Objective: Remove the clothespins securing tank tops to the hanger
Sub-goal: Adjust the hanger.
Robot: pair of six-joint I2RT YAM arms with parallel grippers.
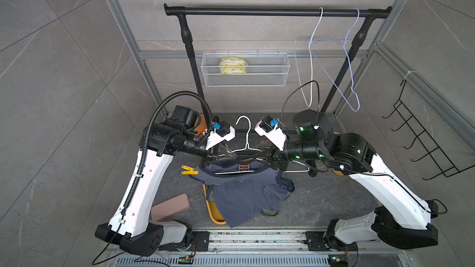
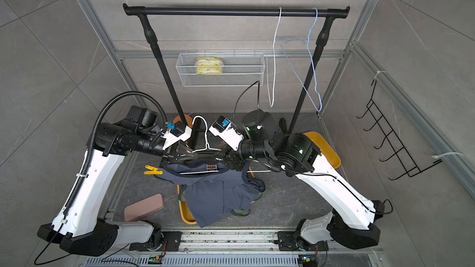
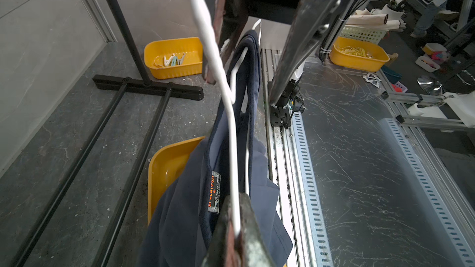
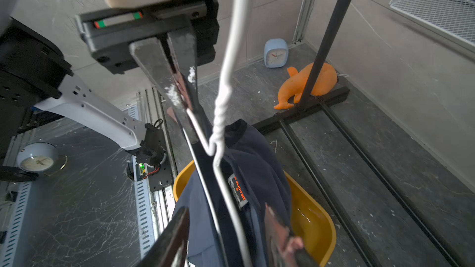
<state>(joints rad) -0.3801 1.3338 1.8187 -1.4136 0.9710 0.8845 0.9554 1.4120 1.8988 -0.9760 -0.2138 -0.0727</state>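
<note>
A slate blue tank top (image 1: 246, 191) (image 3: 185, 214) hangs from a white wire hanger (image 1: 246, 134) (image 4: 221, 114), held low over the table. My left gripper (image 3: 236, 201) (image 1: 221, 154) is shut on the hanger's wire arm. My right gripper (image 4: 227, 210) (image 1: 262, 154) is open, its jaws straddling the other wire arm and the top's shoulder. A bit of olive green tank top (image 1: 270, 211) shows under the blue one. One yellow clothespin (image 1: 189, 170) is clipped to the hung top's left end by the left arm. Several clothespins (image 3: 173, 60) lie in a yellow bin (image 3: 174, 73). I see no other on the hanger.
A yellow tray (image 1: 213, 214) lies under the tops. A brown pad (image 1: 171, 208) sits front left. The black rack (image 1: 277, 12) holds two empty hangers (image 1: 312, 60); its base (image 3: 149, 88) crosses the table. A wire basket (image 1: 245, 69), an orange toy (image 4: 308, 83) and a blue clock (image 4: 276, 53) stand behind.
</note>
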